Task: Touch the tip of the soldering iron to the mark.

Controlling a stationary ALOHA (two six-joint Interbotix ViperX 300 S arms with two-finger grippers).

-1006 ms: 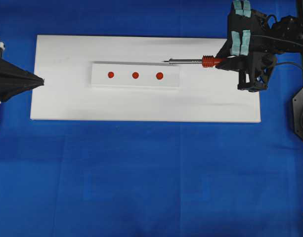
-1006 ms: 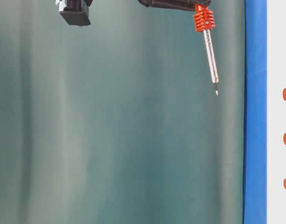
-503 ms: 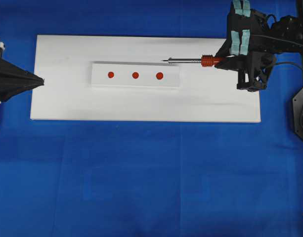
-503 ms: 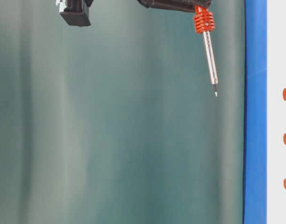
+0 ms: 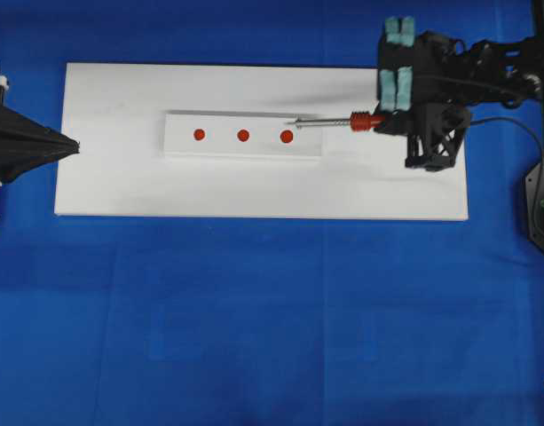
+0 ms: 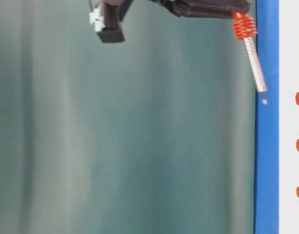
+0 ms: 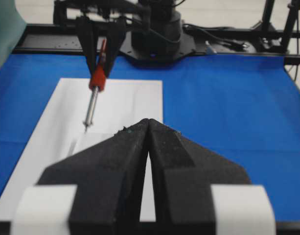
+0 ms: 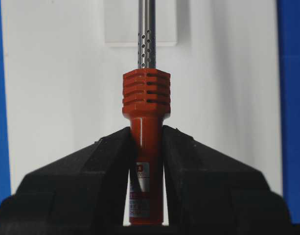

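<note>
The soldering iron (image 5: 342, 122) is held by its red-orange handle between the two black fingers (image 8: 86, 181) of the right gripper (image 8: 146, 147), which are closed against the handle on both sides. In the right wrist view the ribbed collar is seen just ahead of the fingers, with the perforated silver shaft running straight out from it. In the overhead view the iron is seen lying roughly level across the picture, with the tip pointing left. The tip is placed over the upper right corner of the small white strip (image 5: 243, 136), just above and to the right of the rightmost red mark (image 5: 287, 137). Contact between tip and strip cannot be judged from the overhead view. In the table-level view, which is blurred, the tip is seen close to the strip's marked surface, with a visible gap between them.

Three red marks are found in a row on the strip: the middle mark (image 5: 243, 136) and the left mark (image 5: 199, 135) are well apart from the tip. The strip rests on a larger white board (image 5: 121, 186), which lies on a blue table cover (image 5: 272, 319).

The left gripper (image 7: 147, 125) is positioned at the board's left edge, well apart from the strip. Its black fingers are pressed together at the tips, and nothing is held between them. In the left wrist view the iron is seen beyond these fingertips, angled down toward the board.
</note>
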